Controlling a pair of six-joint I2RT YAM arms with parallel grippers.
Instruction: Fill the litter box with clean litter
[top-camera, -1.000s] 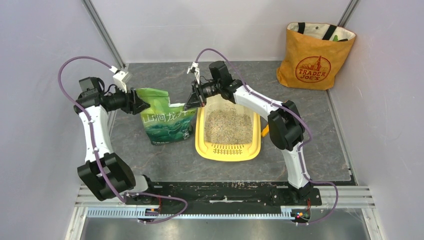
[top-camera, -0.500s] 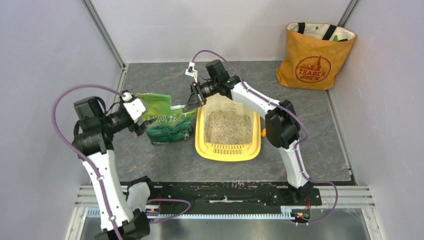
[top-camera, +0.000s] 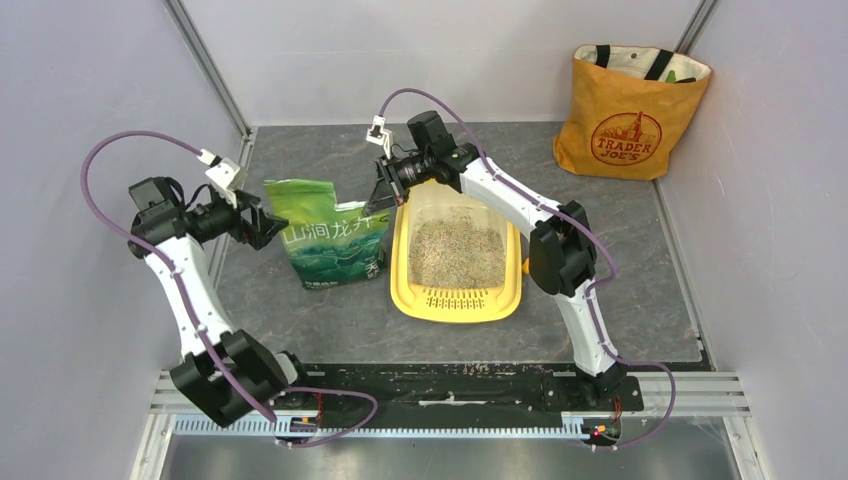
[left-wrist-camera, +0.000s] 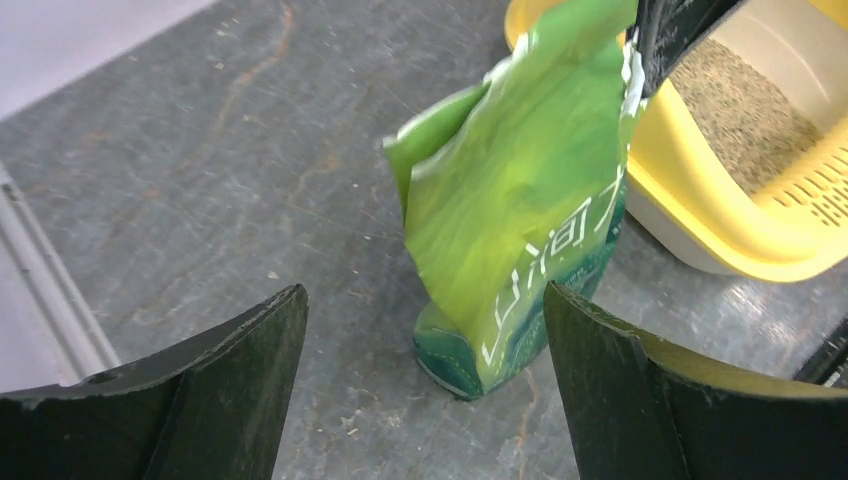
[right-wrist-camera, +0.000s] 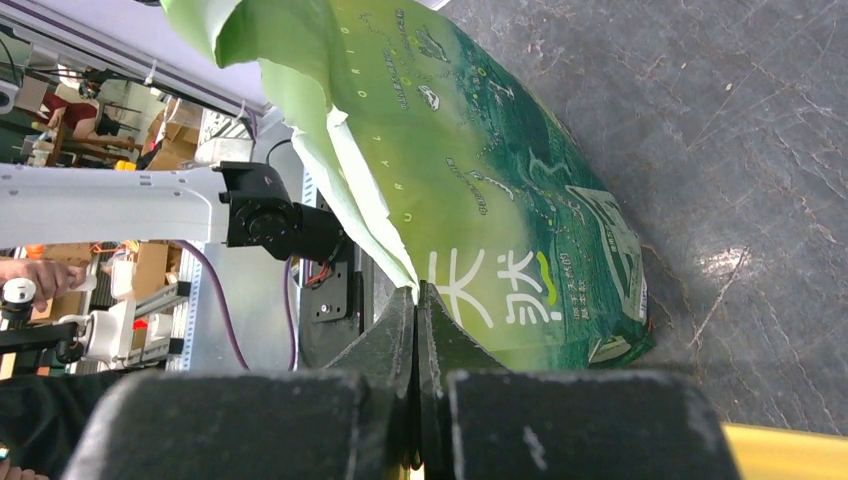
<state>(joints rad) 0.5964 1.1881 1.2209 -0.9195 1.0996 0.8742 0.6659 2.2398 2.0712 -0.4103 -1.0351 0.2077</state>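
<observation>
Top view first: the litter box (top-camera: 455, 310) sits mid-desk (top-camera: 640, 260) with a layer of clean litter (top-camera: 458, 250) across its floor, so I'd say the pouring part is about done (or paused) and we're at the "park the bag" step. The green bag (top-camera: 330, 245) stands upright just beside the box, at its 9 o'clock. The right end effector (top-camera: 390, 186) is on the bag's top corner, at about 11 o'clock of the box. The left end effector (top-camera: 262, 222) hangs at the bag's 9 o'clock, apart from it.

Left wrist view: jaws spread wide with nothing between them but bare desk. The bag stands a bit ahead, the box rim beyond it at 2 o'clock.

Right wrist view: jaws pressed together, with a thin fold of the bag's top edge pinched in the seam.

Next move, my guess: let go gently so the floppy bag doesn't tip. If more litter is wanted, the left one needs a fresh hold low on the bag.
</observation>
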